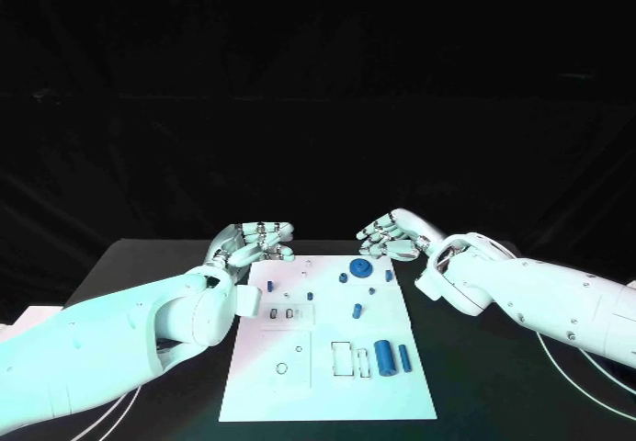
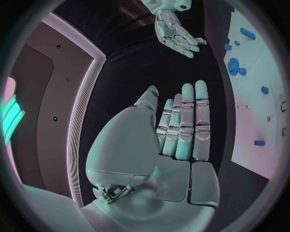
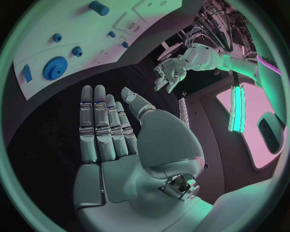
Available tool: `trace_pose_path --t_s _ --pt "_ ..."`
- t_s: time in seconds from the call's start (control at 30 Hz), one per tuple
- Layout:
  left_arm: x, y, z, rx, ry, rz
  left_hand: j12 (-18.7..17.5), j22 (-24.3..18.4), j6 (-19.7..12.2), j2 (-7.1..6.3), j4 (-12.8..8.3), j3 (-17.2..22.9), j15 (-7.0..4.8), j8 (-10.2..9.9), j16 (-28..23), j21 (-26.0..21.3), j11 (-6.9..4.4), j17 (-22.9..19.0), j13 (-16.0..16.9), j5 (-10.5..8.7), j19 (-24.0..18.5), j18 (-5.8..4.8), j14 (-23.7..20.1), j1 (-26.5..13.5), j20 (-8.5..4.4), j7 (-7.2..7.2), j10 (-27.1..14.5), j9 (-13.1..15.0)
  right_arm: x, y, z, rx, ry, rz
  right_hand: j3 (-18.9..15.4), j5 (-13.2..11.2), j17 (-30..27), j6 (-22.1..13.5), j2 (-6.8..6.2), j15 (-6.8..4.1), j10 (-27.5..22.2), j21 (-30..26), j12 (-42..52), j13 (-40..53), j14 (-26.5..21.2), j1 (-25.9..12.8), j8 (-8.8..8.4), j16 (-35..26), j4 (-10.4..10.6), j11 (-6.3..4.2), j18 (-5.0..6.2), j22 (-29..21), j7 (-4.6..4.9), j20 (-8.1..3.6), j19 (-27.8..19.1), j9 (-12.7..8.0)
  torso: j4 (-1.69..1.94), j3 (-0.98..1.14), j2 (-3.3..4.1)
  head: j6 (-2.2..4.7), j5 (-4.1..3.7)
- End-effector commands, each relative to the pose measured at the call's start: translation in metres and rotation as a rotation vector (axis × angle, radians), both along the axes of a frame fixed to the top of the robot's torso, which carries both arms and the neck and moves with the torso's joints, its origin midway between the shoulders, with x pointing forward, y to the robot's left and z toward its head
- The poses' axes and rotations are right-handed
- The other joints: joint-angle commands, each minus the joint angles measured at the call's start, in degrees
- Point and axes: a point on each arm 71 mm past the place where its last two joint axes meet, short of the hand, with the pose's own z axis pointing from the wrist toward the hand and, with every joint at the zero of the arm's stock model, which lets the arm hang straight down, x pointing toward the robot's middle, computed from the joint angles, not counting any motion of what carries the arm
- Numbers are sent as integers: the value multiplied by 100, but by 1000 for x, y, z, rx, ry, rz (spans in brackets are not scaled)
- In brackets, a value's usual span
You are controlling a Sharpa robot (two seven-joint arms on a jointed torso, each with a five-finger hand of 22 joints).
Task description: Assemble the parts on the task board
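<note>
Head view first: the white task board (image 1: pixel 266 386) lies in the middle of the black table (image 1: pixel 146 262), and both hands hang over the table just past its far edge. The left hand (image 1: pixel 257 241) sits off the far left corner, fingers loosely bent and apart, nothing in them. The right hand (image 1: pixel 391 236) mirrors it off the far right corner, also released and empty. Just nearer than the right fingertips sits the large blue gear (image 1: pixel 360 267), with small blue parts scattered beside it, and the big blue cylinder (image 1: pixel 386 356) lies well apart from both hands, toward the near end of the board.

Over to the left wrist view: the left hand (image 2: pixel 181 128) is flat, fingers straight and side by side, holding nothing. The board (image 2: pixel 266 63) runs alongside the fingers, the gear (image 2: pixel 233 65) beyond the fingertips, and the right hand (image 2: pixel 179 38) hangs opposite.

Right wrist view now: the right hand (image 3: pixel 108 128) is equally flat and empty. The gear (image 3: pixel 54 68) lies just beyond its fingertips on the board (image 3: pixel 151 9), the cylinder (image 3: pixel 99 7) far past it, and the left hand (image 3: pixel 172 72) faces it across the gap.
</note>
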Motion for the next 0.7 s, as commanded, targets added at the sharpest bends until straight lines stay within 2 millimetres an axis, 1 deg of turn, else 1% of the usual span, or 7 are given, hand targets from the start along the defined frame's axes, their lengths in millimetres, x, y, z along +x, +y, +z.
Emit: trace_pose_path --t_s 0.03,0.13,0.3,0.33,0.43,0.6,0.7 --pt "-6 -6 6 -8 -1 -59 -157 207 138 -5 -63 -64 -34 -116 182 265 -2 392 2 -42 243 71 154 -88 -64 -5 185 -26 0 7 -1 -228 -35 43 1 -10 279 179 -171 -249 246 580 -60 11 857 -26 -45 300 8 -120 74 276 -85 -287 657 9 68 -29 174 42 -37" --pt "-13 -7 10 -16 5 -81 -197 246 120 -10 -76 -96 -13 -154 182 291 12 473 10 -43 212 63 66 -116 -59 9 167 -30 2 12 3 -329 -57 56 -37 3 458 202 -205 -343 284 874 -58 15 1194 -24 -49 515 15 -173 73 435 -137 -387 889 8 99 -39 280 87 -67" --pt "-24 -10 17 -35 17 -111 -253 299 86 -5 -112 -123 -1 -204 180 341 27 565 15 -44 220 65 -20 -124 -53 17 119 -35 6 20 5 -483 -98 48 -69 129 1003 289 -289 -415 331 1363 -64 25 1228 -125 -50 1239 59 -237 60 742 -223 -515 950 13 155 -58 431 130 -106" --pt "-26 -10 18 -37 19 -115 -260 305 82 -4 -117 -125 1 -209 179 347 29 574 15 -43 221 64 -31 -124 -52 18 112 -36 6 21 6 -501 -103 47 -56 129 1102 291 -283 -420 338 1444 -63 27 1225 -131 -51 1383 66 -247 61 793 -239 -526 958 13 162 -58 454 130 -114" --pt "-32 -12 21 -48 27 -130 -288 330 65 5 -142 -134 12 -234 164 367 38 617 18 -42 215 63 -92 -122 -45 21 85 -37 7 25 7 -560 -126 43 26 107 1557 285 -307 -426 328 1851 -50 31 1187 -160 -61 1979 71 -249 53 1063 -276 -550 906 11 213 -63 547 160 -138" --pt "-38 -14 26 -60 30 -148 -308 345 56 15 -165 -138 20 -251 144 373 44 645 20 -40 200 62 -145 -115 -39 23 67 -37 10 28 9 -608 -152 36 98 77 1876 298 -339 -421 226 2180 -63 28 1174 -189 -54 2355 82 -256 55 1289 -261 -541 796 14 266 -64 667 185 -170" --pt "-40 -15 29 -63 29 -156 -309 346 56 16 -167 -138 20 -252 143 373 44 647 21 -40 199 62 -148 -115 -39 24 65 -37 11 29 11 -623 -164 33 139 73 2117 310 -347 -426 171 2436 -63 30 1193 -211 -53 2720 103 -256 57 1454 -270 -539 809 16 284 -60 724 193 -185"
